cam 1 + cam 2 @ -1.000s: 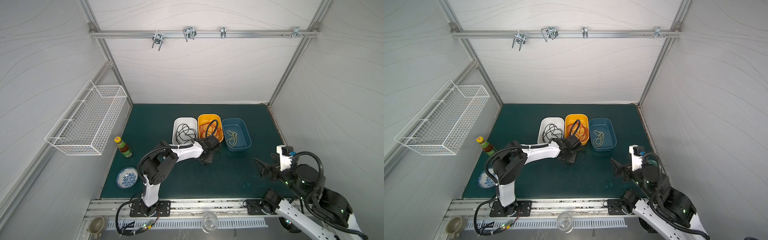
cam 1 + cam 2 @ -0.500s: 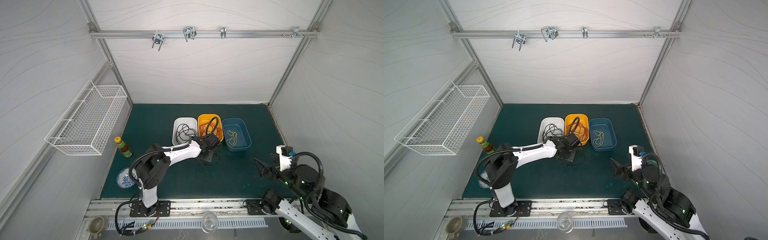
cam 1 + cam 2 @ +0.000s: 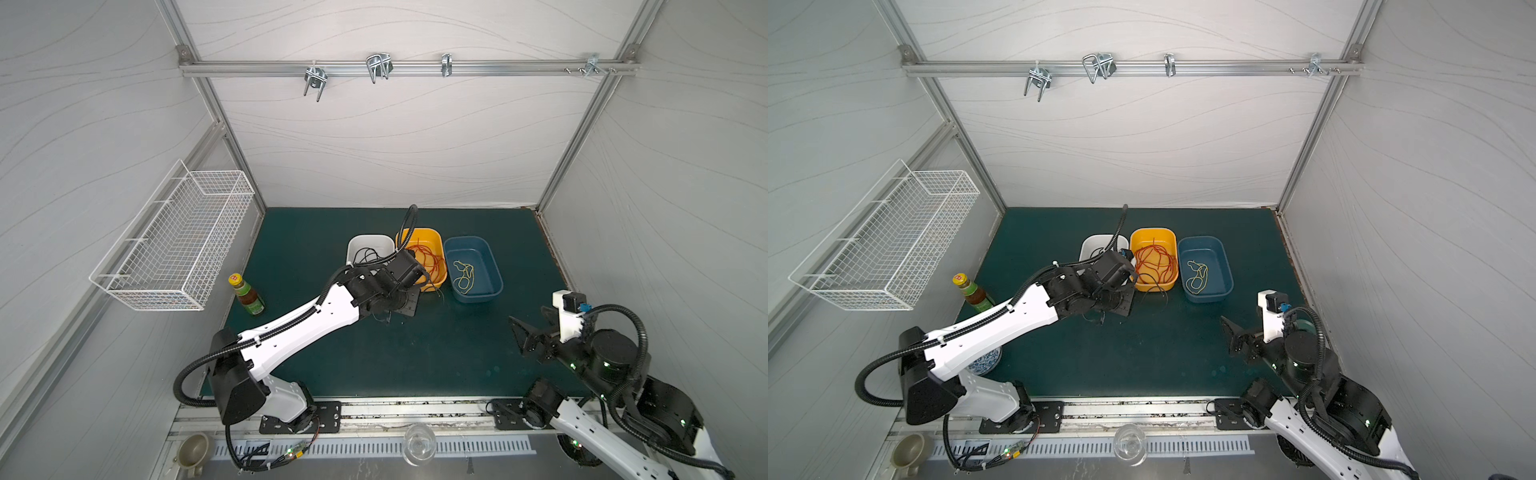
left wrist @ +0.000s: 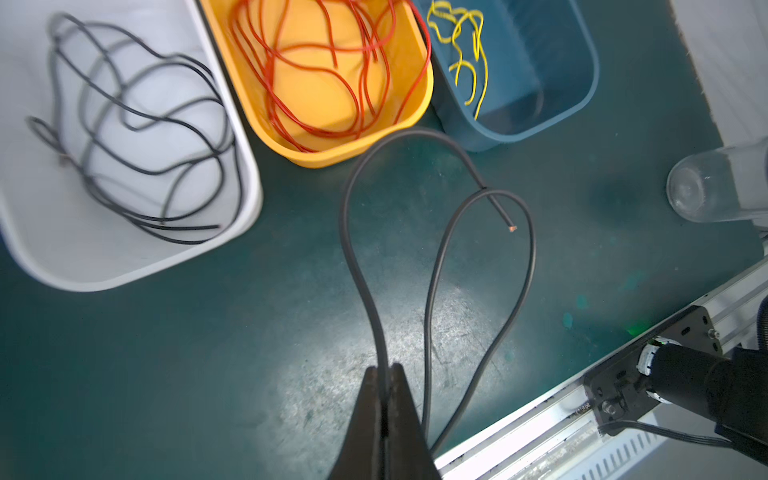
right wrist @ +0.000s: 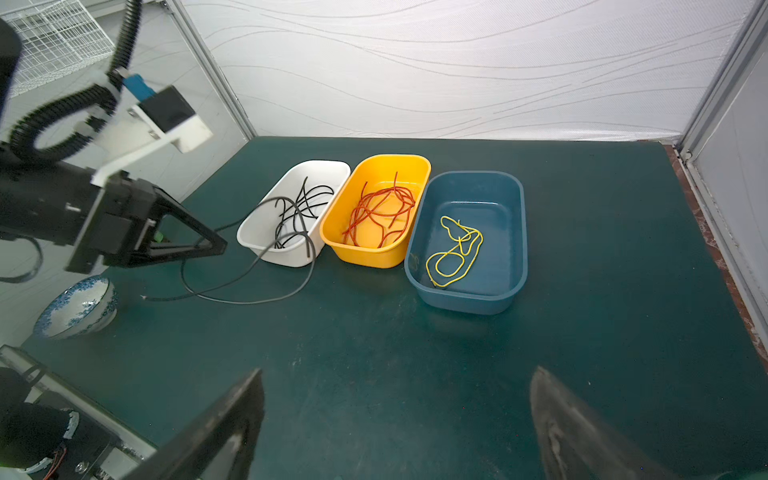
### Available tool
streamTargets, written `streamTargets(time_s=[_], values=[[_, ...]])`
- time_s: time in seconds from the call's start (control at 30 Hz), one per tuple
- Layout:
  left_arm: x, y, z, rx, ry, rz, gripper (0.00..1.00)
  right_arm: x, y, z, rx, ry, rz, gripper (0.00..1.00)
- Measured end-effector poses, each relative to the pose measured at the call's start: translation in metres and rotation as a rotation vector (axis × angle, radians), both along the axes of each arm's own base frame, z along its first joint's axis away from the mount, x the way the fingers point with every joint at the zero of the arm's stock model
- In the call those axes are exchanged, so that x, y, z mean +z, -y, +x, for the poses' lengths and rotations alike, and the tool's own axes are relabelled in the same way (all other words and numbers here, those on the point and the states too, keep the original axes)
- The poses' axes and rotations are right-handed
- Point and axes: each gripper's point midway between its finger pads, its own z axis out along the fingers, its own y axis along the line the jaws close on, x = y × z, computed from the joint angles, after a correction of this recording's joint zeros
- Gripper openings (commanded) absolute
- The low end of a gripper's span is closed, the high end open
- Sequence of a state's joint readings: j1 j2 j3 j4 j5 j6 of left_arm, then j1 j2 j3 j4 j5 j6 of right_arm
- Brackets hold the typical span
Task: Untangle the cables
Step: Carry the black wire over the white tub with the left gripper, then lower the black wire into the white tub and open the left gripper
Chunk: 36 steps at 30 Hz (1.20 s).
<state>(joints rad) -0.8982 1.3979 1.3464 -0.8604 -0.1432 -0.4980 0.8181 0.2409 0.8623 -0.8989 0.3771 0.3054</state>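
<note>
In the left wrist view, a thin black sheathed cable (image 4: 415, 134) is seen pinched between the closed jaws of the left gripper (image 4: 385, 368), with its loops hanging above the dark green mat (image 4: 166, 353). In a top view, the slack lies at about 3 o'clock from that gripper and the white plastic tub (image 3: 1087, 248) at 11 o'clock. The right gripper (image 5: 397, 370) is held wide open and empty, well apart from the cable, so the left arm is judged nearer.

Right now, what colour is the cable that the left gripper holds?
It is a black cable, clearest in the left wrist view.
</note>
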Motion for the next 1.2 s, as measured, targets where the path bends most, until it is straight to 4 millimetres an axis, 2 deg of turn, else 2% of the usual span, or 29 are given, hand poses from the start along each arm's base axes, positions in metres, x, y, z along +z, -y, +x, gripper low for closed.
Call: streamTargets(time_s=[0.1,0.23,0.43,0.6,0.73,0.9,1.03,1.2], values=[[0.021,-0.014,0.013,0.035,0.033,-0.027,0.0,0.0,0.0,0.0,0.0,0.001,-0.002,0.99],[0.037,-0.044,0.045,0.129,0.052,-0.067,0.0,0.0,0.0,0.0,0.0,0.004,-0.007,0.99],[0.035,-0.094,0.087,0.275,0.058,-0.075,0.0,-0.001,0.0,0.001,0.0,0.003,-0.011,0.99],[0.025,-0.11,0.115,0.334,0.07,-0.066,0.0,-0.002,0.0,0.001,0.0,0.002,-0.013,0.99],[0.005,-0.119,0.138,0.384,0.062,-0.035,0.0,-0.002,0.0,0.001,0.0,0.002,-0.013,0.99],[-0.035,-0.13,0.161,0.436,0.017,0.039,0.0,-0.002,0.0,0.001,0.0,0.001,-0.014,0.99],[-0.073,-0.135,0.175,0.467,-0.036,0.09,0.0,-0.002,0.0,0.001,0.001,0.002,-0.014,0.99],[-0.128,-0.136,0.182,0.487,-0.128,0.155,0.0,-0.003,0.0,0.001,0.001,0.002,-0.015,0.99]])
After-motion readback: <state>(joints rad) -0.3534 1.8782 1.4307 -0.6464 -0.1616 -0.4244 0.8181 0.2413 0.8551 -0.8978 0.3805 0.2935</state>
